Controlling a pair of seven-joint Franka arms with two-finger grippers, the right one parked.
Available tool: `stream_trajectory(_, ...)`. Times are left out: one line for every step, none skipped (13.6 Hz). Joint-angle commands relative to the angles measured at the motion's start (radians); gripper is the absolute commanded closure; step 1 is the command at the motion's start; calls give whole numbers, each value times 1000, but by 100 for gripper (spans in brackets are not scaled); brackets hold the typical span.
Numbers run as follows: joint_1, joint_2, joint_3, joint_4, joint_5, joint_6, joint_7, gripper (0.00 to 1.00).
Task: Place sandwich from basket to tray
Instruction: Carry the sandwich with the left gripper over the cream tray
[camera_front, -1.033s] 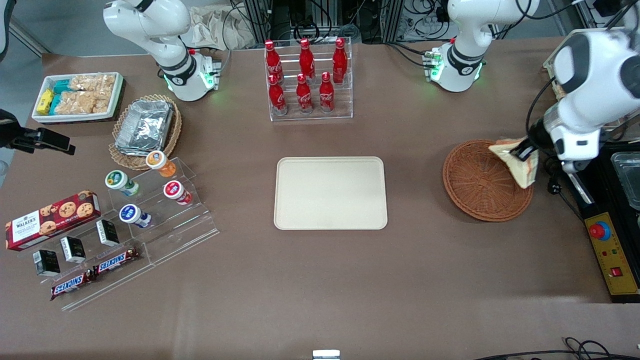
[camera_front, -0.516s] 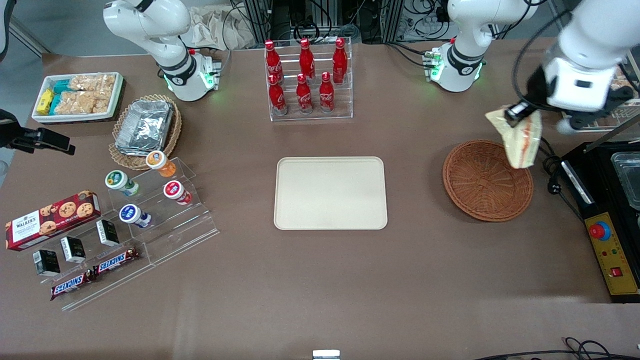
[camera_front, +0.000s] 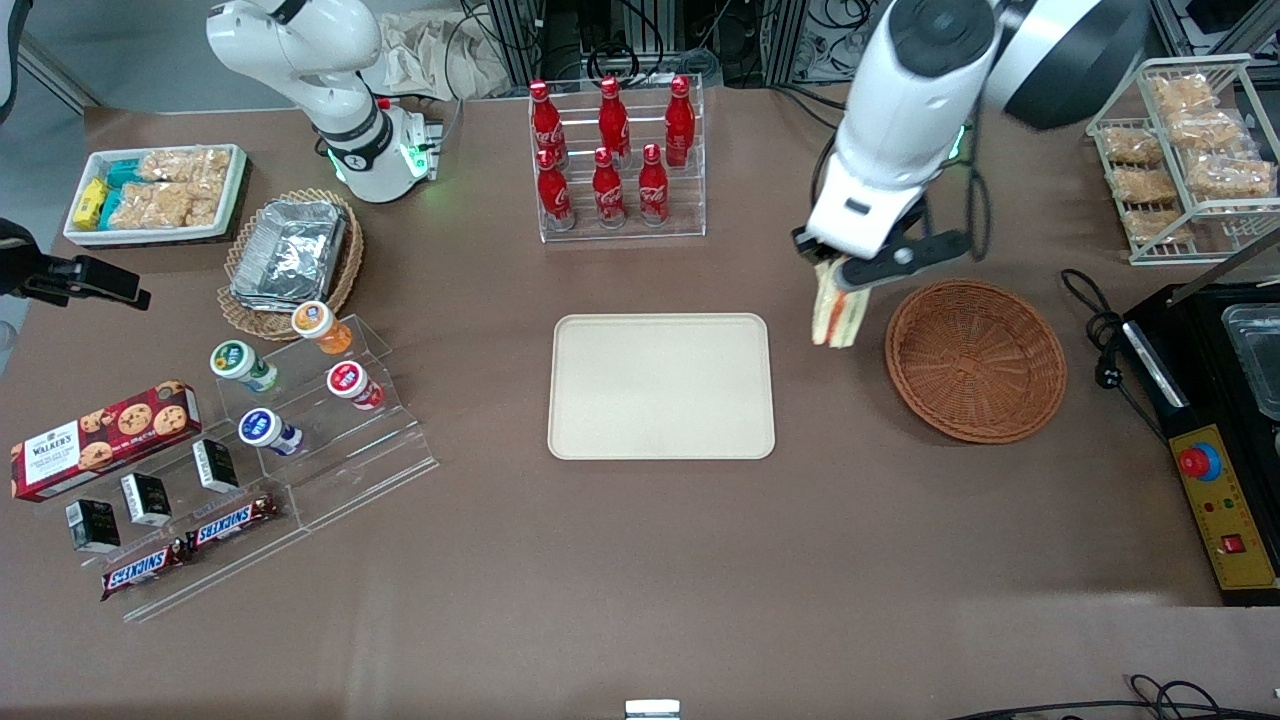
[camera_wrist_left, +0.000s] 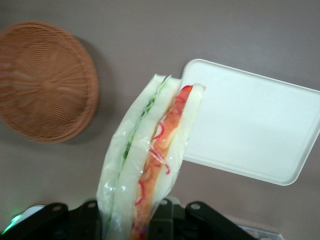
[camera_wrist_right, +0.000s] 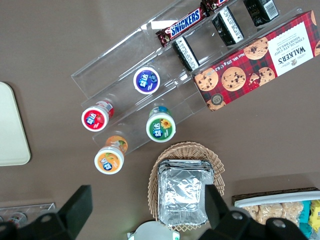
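Tool: the tool (camera_front: 838, 268) is held in the air above the bare desk (camera_front: 640, 560), over the gap between the tray and the basket; its fingers are pressed onto the sandwich from both faces.
Sandwich: the sandwich (camera_front: 832, 312) is pinched by one end in the tool and hangs down from it, clear of the desk. In the left wrist view the sandwich (camera_wrist_left: 148, 165) is seen wrapped in clear film, with pale bread outside and green and orange-red filling along the cut edge.
Basket: the basket (camera_front: 975, 360) is seen just beside the tool, toward the working arm's end of the desk, and nearer to the front camera; nothing is seen inside it. In the left wrist view the basket (camera_wrist_left: 42, 80) is seen apart from the sandwich.
Tray: the tray (camera_front: 661, 386) lies flat on the desk near the tool, toward the parked arm's end, and nearer to the front camera; its surface is bare. In the left wrist view one corner of the tray (camera_wrist_left: 250, 125) is overlapped by the hanging sandwich.
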Motion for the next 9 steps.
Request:
stream_trajectory(-44,110,-7,-52,58,160,-62,100)
stream_trajectory(-62,148,-7,-88,99,228,-97,100)
stream_trajectory(-89,184,-6,-117,142,288,-136,100)
stream_trajectory(-97,230,-6,-134,179,335,-167,100)
stream_trajectory(-99,273,-7,-137,210,378,-187,100)
stream_trajectory(-116,314,-6,-137,242,406,-208,100)
stream_trajectory(-126,345,-4,-137,276,419,-223,100)
stream_trajectory(-128,376,-4,-139,296,425,-225,100)
stream_trajectory(-130,400,-4,-139,310,434,-228,100)
